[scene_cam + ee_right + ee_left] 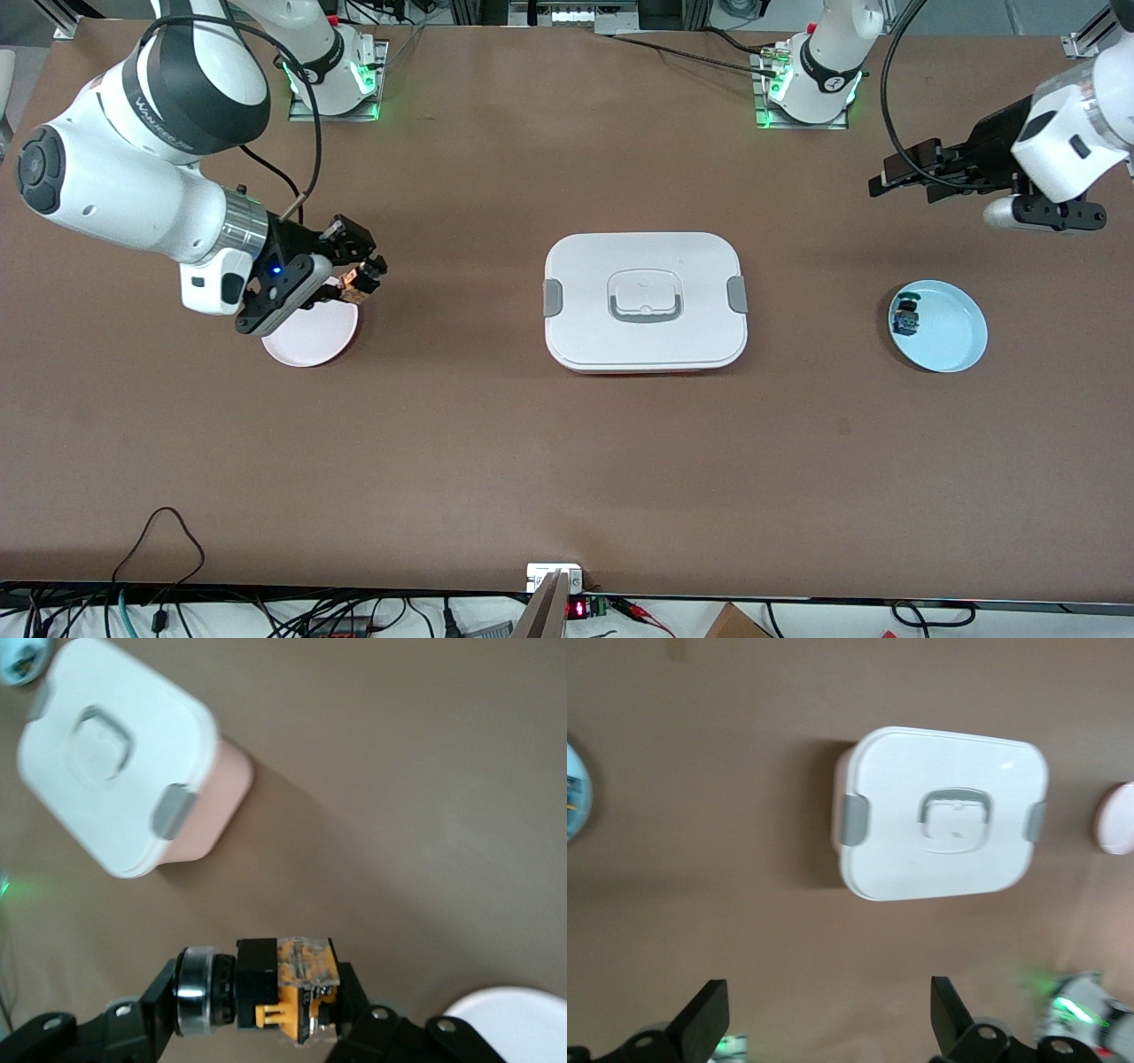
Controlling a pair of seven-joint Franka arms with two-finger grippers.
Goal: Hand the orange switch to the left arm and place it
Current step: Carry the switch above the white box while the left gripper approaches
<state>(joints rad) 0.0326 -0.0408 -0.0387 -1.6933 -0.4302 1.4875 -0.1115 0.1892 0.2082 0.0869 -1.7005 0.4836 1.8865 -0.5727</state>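
On the brown tabletop [496, 461], the round pale pink plate [306, 341] toward the right arm's end lies about as far from the front camera as the light blue plate. My right tool [361, 282] hangs over that plate's edge, its fingers pinching the tiny black cylindrical orange switch [359, 282] with orange marks; in the right wrist view the switch [275, 990] sits crosswise between the fingertips, a silver ring at one end. At mid-tabletop rests the large white rounded-rectangle box [646, 301] with grey side clips and a grey recessed lid handle. Toward the left arm's end lies the round light blue plate [948, 341], carrying a small dark component with blue and green parts [906, 316] near its rim. My left tool [895, 173] waits in the air over bare tabletop, fingers spread apart with nothing between them.
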